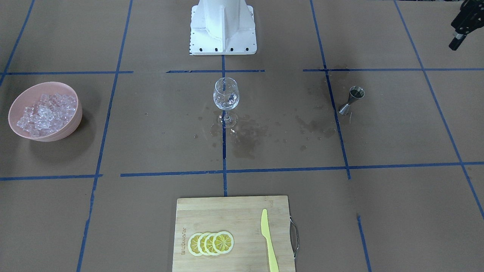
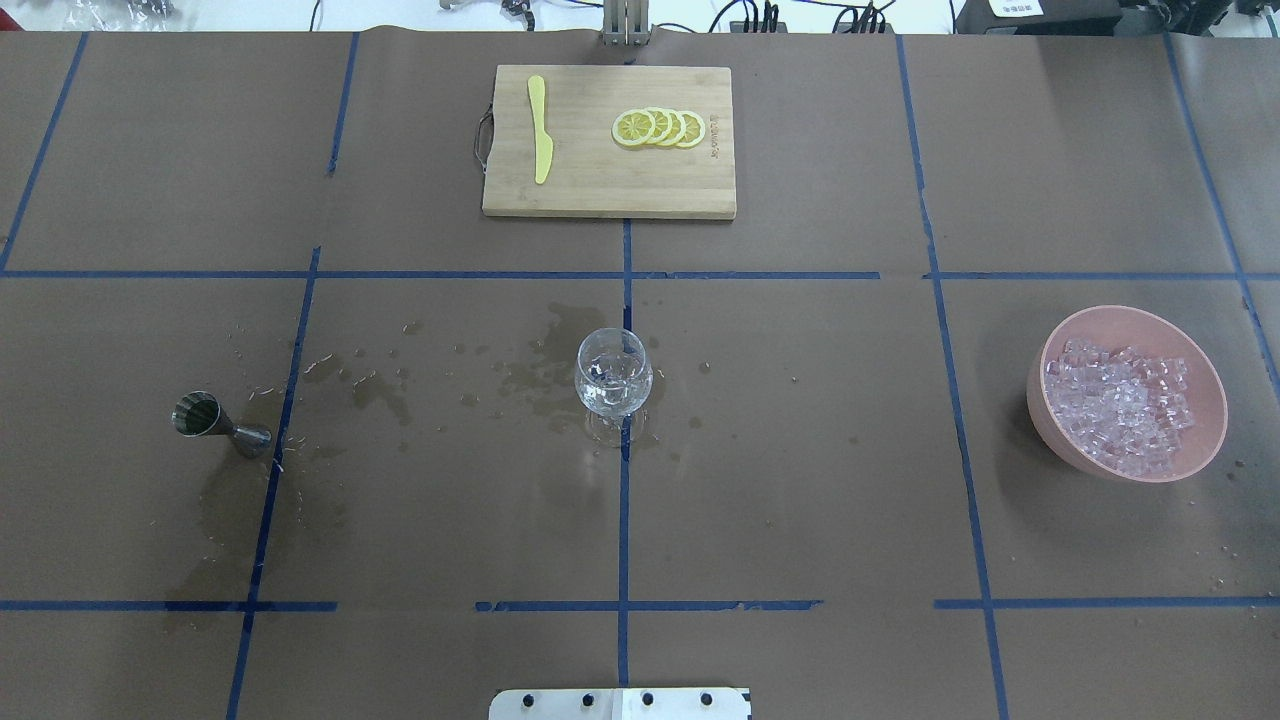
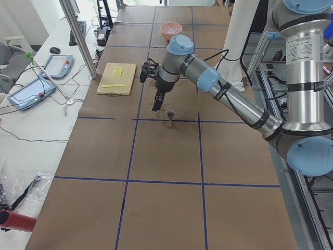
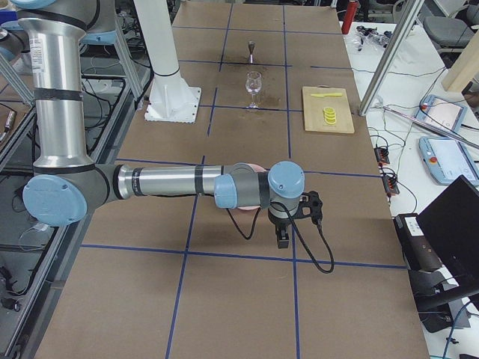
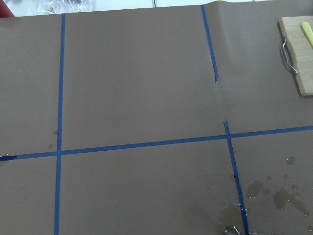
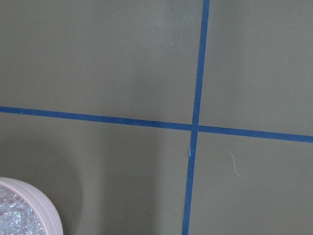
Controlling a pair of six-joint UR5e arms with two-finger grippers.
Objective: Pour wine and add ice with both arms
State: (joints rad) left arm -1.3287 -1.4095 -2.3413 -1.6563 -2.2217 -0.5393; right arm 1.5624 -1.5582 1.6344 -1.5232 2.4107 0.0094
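Note:
The ice [image 2: 1125, 405] is a heap of clear cubes in a pink bowl [image 2: 1210, 440] at the table's right; its rim [image 6: 46, 210] shows in the right wrist view. A clear stemmed glass [image 2: 613, 378] stands at the centre with something clear and glittering in it. A steel jigger [image 2: 215, 420] stands at the left, dark inside; I cannot tell whether wine is in it. My left gripper [image 3: 157, 103] hangs above and beside the jigger [image 3: 170, 119]; I cannot tell whether it is open. My right gripper [image 4: 284, 238] hangs by the bowl; its state is unclear.
A bamboo cutting board [image 2: 600, 190] with lemon slices [image 2: 658, 128] and a yellow knife [image 2: 540, 130] lies at the far edge. Wet stains [image 2: 380, 395] spread on the brown paper around the glass and jigger. The white pedestal [image 1: 223, 26] stands at the near edge.

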